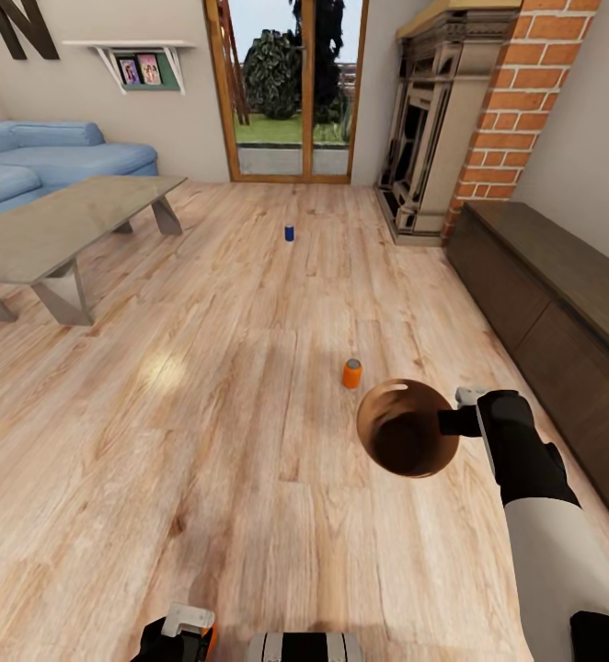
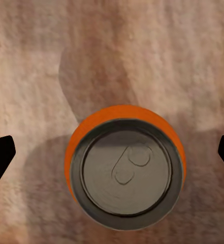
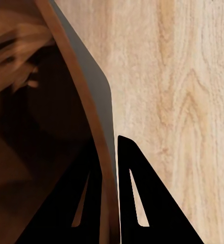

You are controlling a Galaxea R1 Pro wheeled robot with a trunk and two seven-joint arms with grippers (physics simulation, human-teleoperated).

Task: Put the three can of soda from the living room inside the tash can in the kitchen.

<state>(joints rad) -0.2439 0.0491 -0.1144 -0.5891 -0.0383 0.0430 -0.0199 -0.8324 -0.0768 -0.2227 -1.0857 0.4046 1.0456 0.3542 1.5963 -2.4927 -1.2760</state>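
An orange can of soda [image 2: 126, 170] stands upright on the wood floor, seen from straight above, silver top up. My left gripper [image 2: 112, 152] hangs over it, open, its dark fingertips [image 2: 0, 157] wide apart on either side and not touching it. A second orange can [image 1: 351, 372] stands mid-floor, and a blue can [image 1: 289, 233] stands farther off toward the glass doors. My right gripper [image 1: 452, 421] is shut on the rim of the tash can [image 1: 407, 428], held above the floor with its glossy brown inside facing the camera. In the right wrist view both fingers [image 3: 137, 198] pinch the bin's wall [image 3: 91, 117].
A grey low table [image 1: 65, 221] and a blue sofa [image 1: 38, 161] stand at the left. A dark low wooden bench [image 1: 562, 303] runs along the right wall, past the brick chimney [image 1: 525, 101] and fireplace [image 1: 424, 138]. Wood-framed glass doors [image 1: 291, 87] are at the back.
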